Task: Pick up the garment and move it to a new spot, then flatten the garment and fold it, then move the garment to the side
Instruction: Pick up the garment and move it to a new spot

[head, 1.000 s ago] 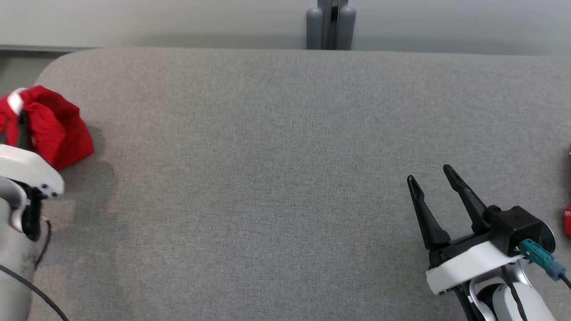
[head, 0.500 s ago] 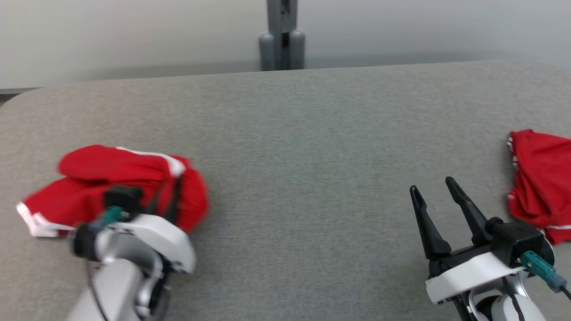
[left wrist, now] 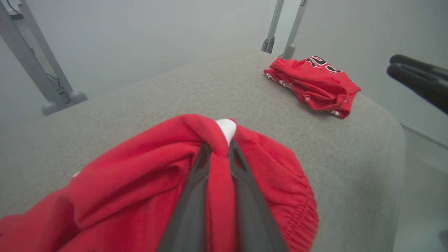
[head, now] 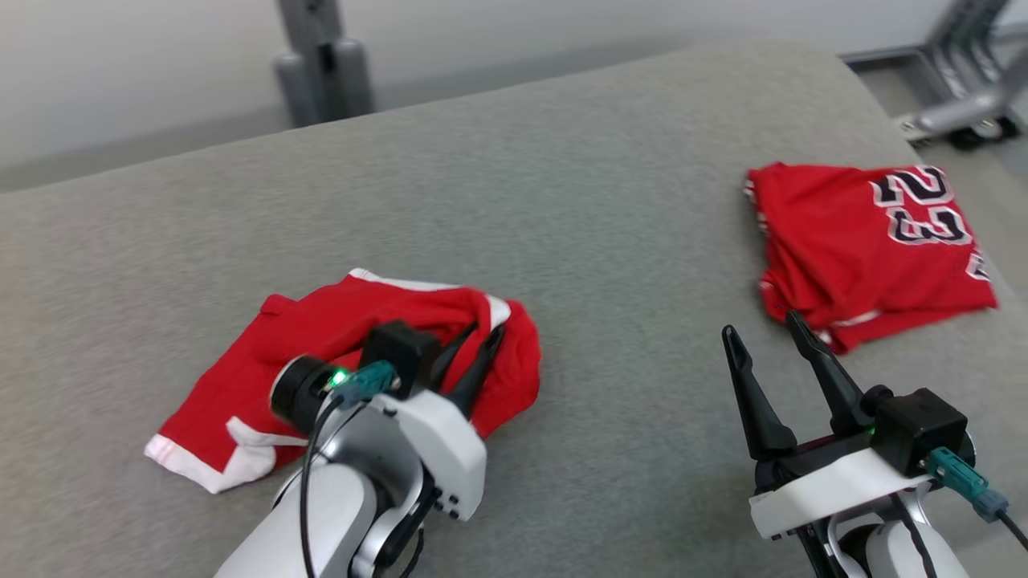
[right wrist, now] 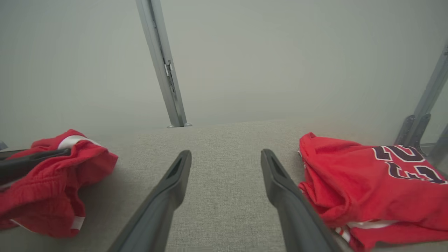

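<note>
The grey soft worktop (head: 626, 241) is the biggest thing. Its far edge is straight and its far right corner is round. The middle is bare, so there is lots of open room between the clothes.

There are two red clothes. The folded jersey (head: 835, 241) lies by the right edge, near the far right corner. It has the number 23 (head: 919, 205) on it in dark digits with white rims. The garment (head: 321, 337) is red with white bands. It lies in a crumpled heap on the left half, nearer the front edge.

There are two grippers. The left gripper (head: 484, 335) pinches a raised fold of the garment tight between its fingers. The right gripper (head: 759, 323) has its fingers spread wide apart over bare worktop, just in front of the jersey.
</note>
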